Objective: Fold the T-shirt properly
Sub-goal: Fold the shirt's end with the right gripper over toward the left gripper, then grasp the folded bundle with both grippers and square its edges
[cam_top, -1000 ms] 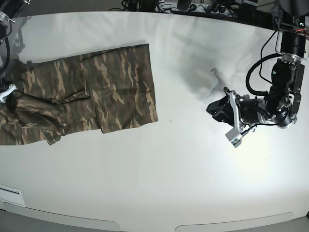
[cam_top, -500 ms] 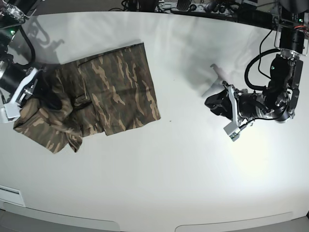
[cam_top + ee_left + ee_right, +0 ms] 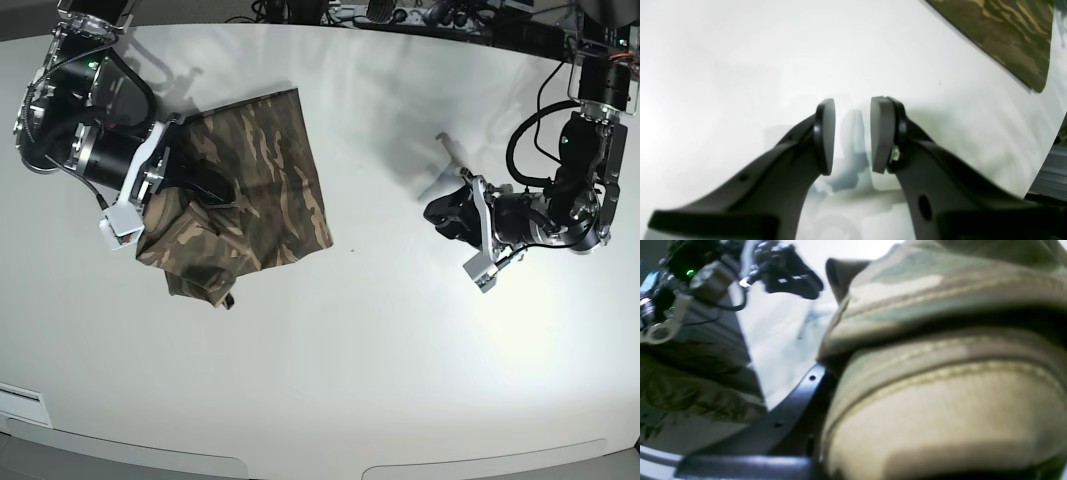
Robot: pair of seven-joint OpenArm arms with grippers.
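Moved: we saw the right end effector [image 3: 190,182] carry the T-shirt's [image 3: 262,190] left portion inward, onto itself | grip: clamped on fabric | left end effector [image 3: 852,135] parted, empty, well apart | shirt bunched on bench [image 3: 330,350]; fold incomplete, we judged.

A broad white table [image 3: 330,360] with a curved near edge fills nearly the whole base view, brightly lit with a glare patch toward its right side. Along the far edge lies a dark strip cluttered with cables [image 3: 400,14] and equipment
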